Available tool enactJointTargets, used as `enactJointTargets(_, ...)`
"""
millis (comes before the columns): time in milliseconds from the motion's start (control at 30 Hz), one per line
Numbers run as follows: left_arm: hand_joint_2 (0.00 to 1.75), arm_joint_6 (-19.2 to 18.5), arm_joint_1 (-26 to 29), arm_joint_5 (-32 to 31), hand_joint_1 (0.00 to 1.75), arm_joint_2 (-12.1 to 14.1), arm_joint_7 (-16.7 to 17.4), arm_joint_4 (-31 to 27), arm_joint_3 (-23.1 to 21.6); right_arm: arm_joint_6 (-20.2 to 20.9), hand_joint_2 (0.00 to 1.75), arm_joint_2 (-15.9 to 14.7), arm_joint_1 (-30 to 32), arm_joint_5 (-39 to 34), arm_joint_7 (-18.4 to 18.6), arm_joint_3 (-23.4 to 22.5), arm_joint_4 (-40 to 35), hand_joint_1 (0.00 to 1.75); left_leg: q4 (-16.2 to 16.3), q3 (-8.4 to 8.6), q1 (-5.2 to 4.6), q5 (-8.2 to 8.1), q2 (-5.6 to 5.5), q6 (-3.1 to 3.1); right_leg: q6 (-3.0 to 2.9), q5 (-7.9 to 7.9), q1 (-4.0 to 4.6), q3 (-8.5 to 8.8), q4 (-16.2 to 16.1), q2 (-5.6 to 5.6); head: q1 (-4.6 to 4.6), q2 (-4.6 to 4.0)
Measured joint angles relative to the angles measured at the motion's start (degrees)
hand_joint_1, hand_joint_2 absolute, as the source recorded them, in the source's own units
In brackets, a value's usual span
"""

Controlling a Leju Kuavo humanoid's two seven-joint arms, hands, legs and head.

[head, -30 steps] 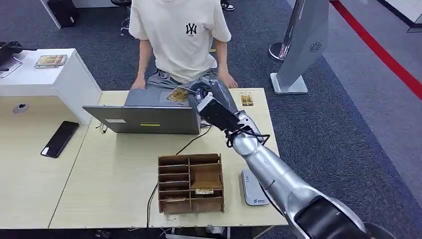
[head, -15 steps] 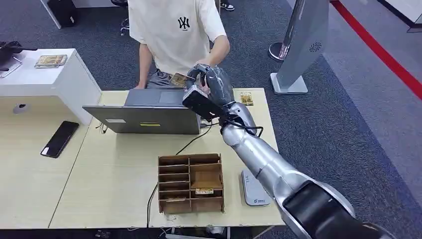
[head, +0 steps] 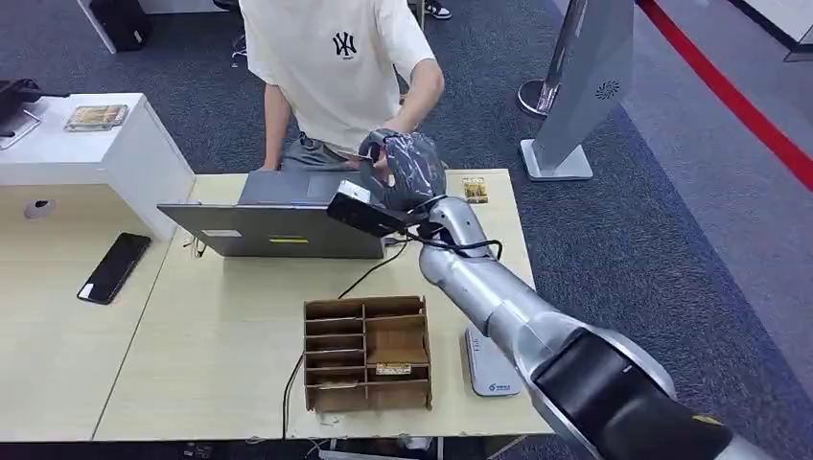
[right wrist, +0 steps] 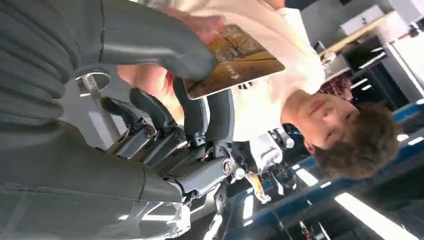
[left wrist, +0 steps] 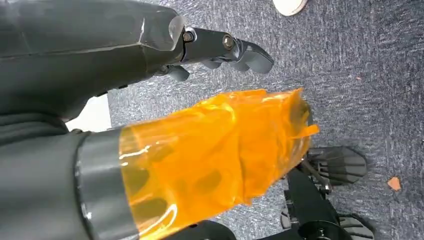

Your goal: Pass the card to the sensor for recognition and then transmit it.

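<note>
Right hand: I see my right hand raised past the far edge of the table, its thumb and fingers pinching the card
Card: in the right wrist view it sits between the thick thumb and the darker fingers, a gold-brown picture face showing, most of it jutting out beyond the fingertips
Person: a person in a cream T-shirt stands just beyond my right hand, and a person's fingers touch the card's edge next to my thumb
Left hand: my left hand hangs over grey carpet, fingers open, nothing in them
Laptop: the laptop lies just below and to the left of my right hand
Sensor: the grey pad lies well back from the hand, near my arm, beside the cardboard organiser
</note>
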Motion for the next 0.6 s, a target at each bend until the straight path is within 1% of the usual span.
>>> enactJointTargets(67,0.0,0.0,0.0,0.0,0.0,0.0,0.1,0.0,0.0,0.0,1.75,0.0,0.0,0.7,0.6,0.6,1.0,0.0,0.0,-0.01,0.0,0.0,0.01,0.0,0.0,0.0,0.0,-0.03,0.0,0.01,-0.02,0.0)
enactJointTargets(267,0.0,0.1,0.0,0.0,0.0,0.0,0.2,0.0,0.0,0.8,1.75,0.3,0.0,0.6,1.2,1.7,2.6,0.0,0.0,-0.04,0.02,0.0,0.0,0.0,0.0,0.0,0.01,-0.05,0.0,-0.01,-0.02,0.0)
enactJointTargets(400,0.0,0.2,0.0,0.0,0.0,0.0,0.2,0.0,0.0,1.4,1.75,0.3,0.0,-0.7,0.3,1.7,2.9,0.0,0.0,-0.03,0.02,0.01,0.01,0.0,0.0,0.01,0.01,-0.04,0.0,0.01,0.0,0.0)
enactJointTargets(600,0.0,0.2,0.1,0.0,0.0,0.0,0.1,0.0,0.0,3.5,1.75,0.6,1.0,-5.2,-4.2,1.1,2.4,0.0,0.0,-0.03,0.01,0.03,0.01,0.03,0.02,0.03,0.01,-0.04,0.0,0.0,0.0,0.0)
